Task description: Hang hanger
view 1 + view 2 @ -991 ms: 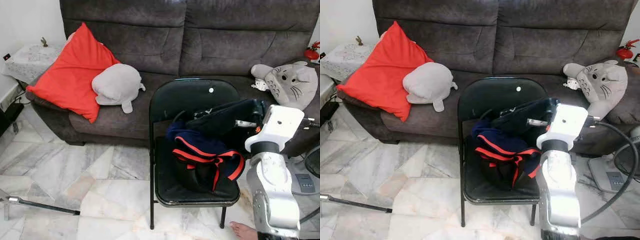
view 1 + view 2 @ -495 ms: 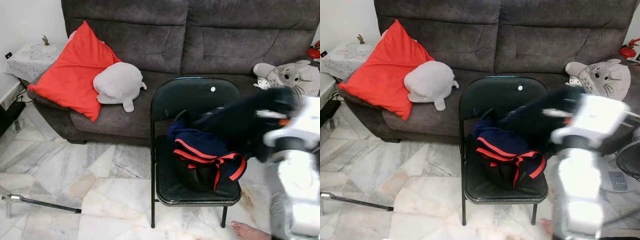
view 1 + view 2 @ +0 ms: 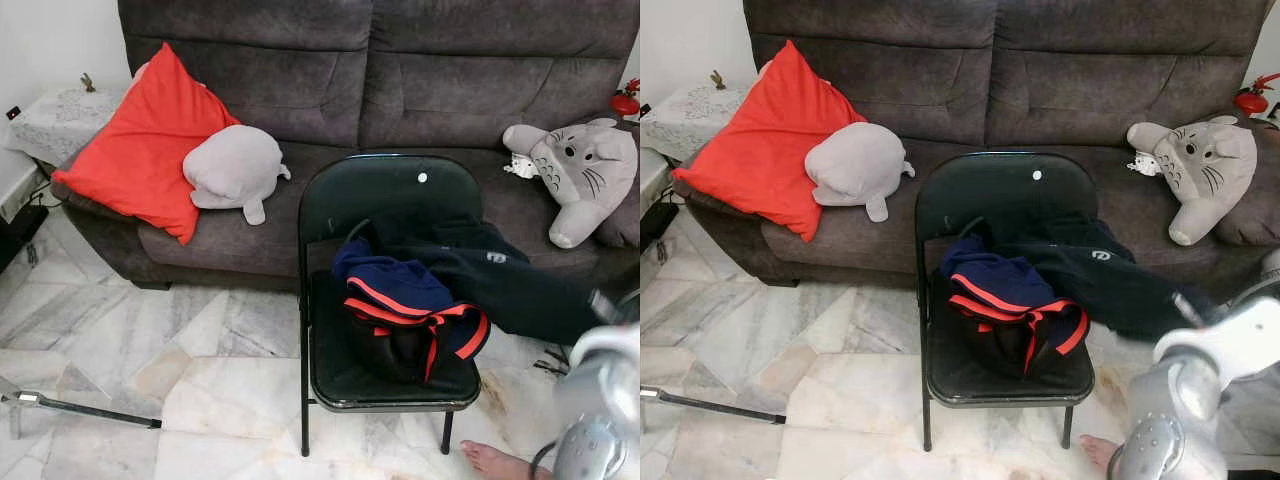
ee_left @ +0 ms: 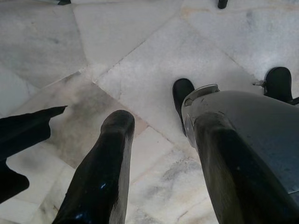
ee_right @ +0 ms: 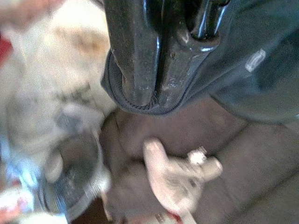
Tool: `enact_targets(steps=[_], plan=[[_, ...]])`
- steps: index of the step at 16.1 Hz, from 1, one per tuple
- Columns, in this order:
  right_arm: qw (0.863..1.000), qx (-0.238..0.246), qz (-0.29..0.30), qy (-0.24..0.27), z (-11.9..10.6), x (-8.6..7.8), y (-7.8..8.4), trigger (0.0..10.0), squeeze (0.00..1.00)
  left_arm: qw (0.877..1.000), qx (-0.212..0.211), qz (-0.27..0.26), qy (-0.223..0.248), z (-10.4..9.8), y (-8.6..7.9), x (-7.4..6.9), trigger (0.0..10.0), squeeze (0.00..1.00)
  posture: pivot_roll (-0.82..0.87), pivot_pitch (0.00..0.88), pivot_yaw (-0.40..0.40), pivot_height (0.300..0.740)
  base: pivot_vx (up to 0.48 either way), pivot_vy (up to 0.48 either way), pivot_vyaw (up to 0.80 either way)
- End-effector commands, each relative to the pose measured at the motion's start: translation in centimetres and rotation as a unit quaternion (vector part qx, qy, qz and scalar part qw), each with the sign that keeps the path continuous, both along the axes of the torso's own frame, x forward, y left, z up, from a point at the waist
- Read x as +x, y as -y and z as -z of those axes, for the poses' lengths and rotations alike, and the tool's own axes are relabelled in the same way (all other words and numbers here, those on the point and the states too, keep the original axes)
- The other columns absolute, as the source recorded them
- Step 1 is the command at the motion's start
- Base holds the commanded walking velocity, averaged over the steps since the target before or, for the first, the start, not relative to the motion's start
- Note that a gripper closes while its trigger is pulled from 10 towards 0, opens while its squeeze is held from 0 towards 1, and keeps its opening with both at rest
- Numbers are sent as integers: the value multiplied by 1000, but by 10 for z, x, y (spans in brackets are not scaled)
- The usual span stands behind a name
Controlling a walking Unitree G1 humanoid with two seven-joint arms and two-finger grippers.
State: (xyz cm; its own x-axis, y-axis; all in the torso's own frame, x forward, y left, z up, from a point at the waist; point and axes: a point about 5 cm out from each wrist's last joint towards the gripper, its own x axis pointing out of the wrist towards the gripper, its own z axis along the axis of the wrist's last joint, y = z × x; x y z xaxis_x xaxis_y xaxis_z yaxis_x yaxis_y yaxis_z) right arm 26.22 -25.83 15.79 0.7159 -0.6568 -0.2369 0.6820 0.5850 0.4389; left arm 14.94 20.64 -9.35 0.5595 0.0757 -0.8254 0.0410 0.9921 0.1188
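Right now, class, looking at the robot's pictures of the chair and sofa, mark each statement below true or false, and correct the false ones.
1. A red cushion leans on the sofa. True.
2. The folding chair has nothing on its seat. False: a navy and red garment is heaped on it.
3. The right hand is shut on the dark garment. True: in the right wrist view the cloth is pinched between its fingers.
4. The left hand grips a hanger. False: its fingers are apart, with marble floor between them.
5. The grey cat plush lies on the floor. False: it sits on the sofa.
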Motion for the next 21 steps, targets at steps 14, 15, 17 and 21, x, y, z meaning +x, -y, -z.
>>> enact_targets(steps=[14,15,17,21], plan=[[980,-167,-111,-2,-29,33,10,0,0,999,2,4,-32,7,0,-17,10000,0,-103,136,8,740,0,0,0],[980,-170,-103,-20,-27,34,15,0,0,999,2,4,-32,7,0,-17,10000,0,-103,136,8,740,0,0,0],[979,-166,-117,-10,-29,38,14,0,0,999,4,4,-33,7,0,-17,10000,0,-101,137,9,740,0,0,0],[966,-175,-141,127,-60,43,-8,0,0,1000,15,0,-17,2,-9,-7,10000,0,-96,136,12,740,0,0,0]])
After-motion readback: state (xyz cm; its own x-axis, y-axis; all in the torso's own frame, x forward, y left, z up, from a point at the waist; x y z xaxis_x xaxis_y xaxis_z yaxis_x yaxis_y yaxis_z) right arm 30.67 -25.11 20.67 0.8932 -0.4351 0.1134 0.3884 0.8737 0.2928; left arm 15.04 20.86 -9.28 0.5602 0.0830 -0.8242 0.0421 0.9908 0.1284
